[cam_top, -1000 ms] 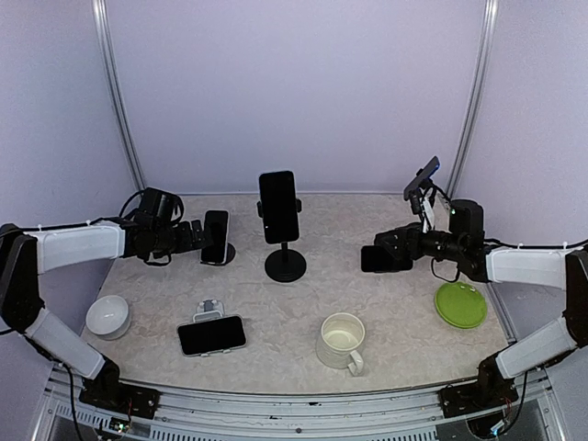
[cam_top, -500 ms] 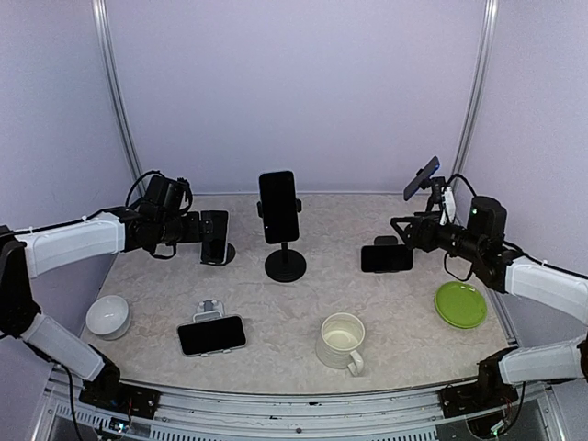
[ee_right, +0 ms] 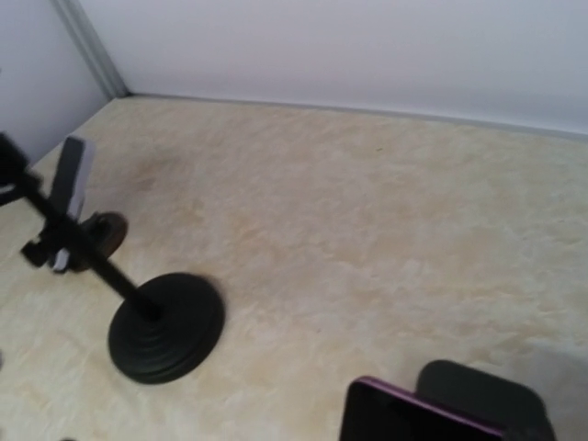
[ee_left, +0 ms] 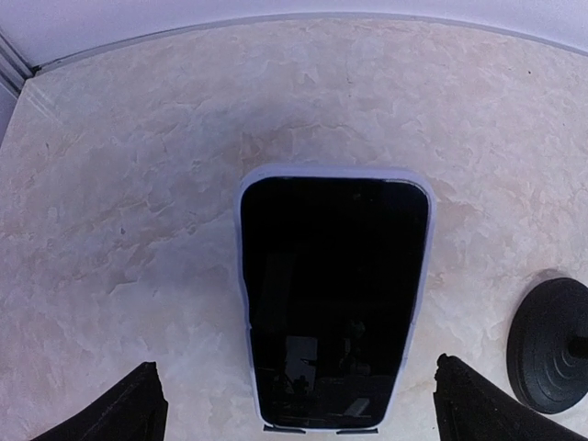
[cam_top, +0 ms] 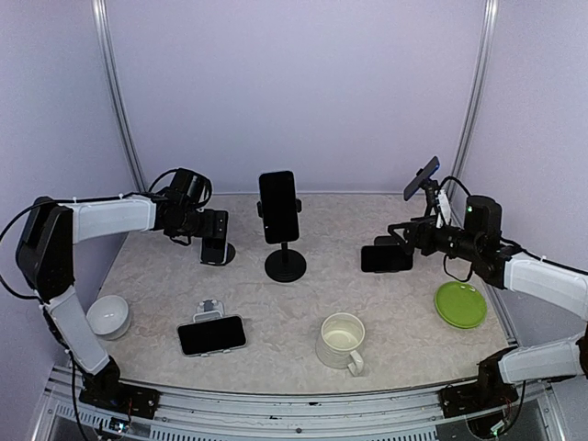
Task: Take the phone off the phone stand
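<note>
Overhead, we see the left gripper at the upright phone near the worktop's rear left corner, where the phone leans on a small round stand. From the left wrist, that phone fills the middle of the view in its white case. The two fingertips stand wide apart, one either side of its lower end, and neither touches it as far as we can make out. The right gripper hovers by a sideways phone near the right edge, with its fingers spread too and holding nothing. From the right wrist we catch that phone's top edge and the black rest behind it. Between the arms a third phone sits clamped on a tall stand. Toward the front edge lie a flat phone, a mug, a green plate and a white bowl.
</note>
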